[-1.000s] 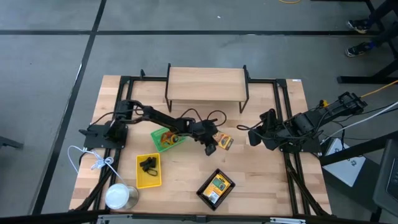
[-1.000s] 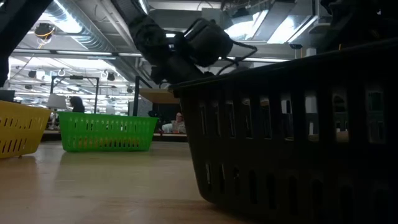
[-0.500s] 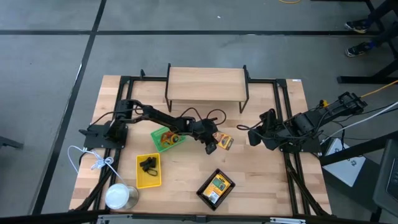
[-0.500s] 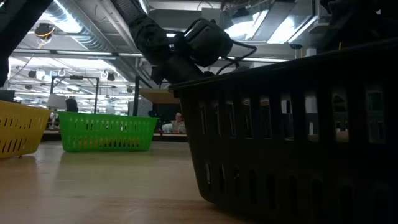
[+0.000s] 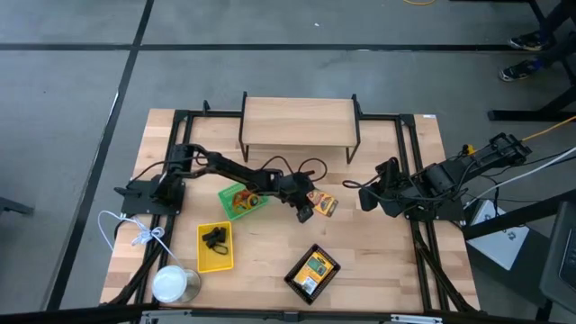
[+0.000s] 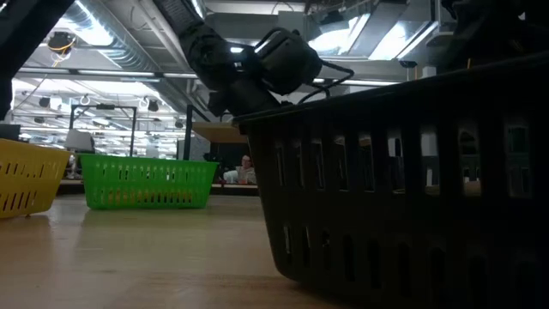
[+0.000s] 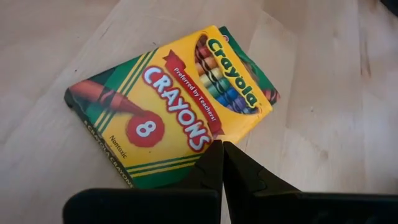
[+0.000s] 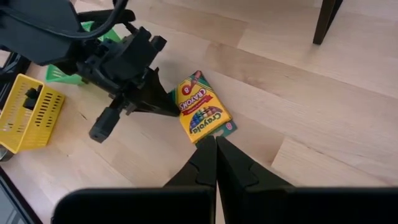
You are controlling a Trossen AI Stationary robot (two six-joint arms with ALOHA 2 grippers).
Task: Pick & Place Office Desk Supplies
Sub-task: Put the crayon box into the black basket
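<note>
Near the desk's middle, the left gripper [image 5: 306,214] hovers, fingers pressed together, just beside the flat yellow-and-green crayon box [image 7: 171,112]; I judge the pick pending, needing spread fingers first, right gripper [image 5: 364,200] waiting shut.

A large open industrial lab or workshop hall: the low view shows exposed ceiling ducts [image 6: 129,56], strip lights [image 6: 94,17] and seated people [image 6: 247,169] at distant benches. From above, a wooden table [image 5: 378,261] stands on grey concrete floor [image 5: 72,81] marked with dark tape lines [image 5: 270,47].
</note>
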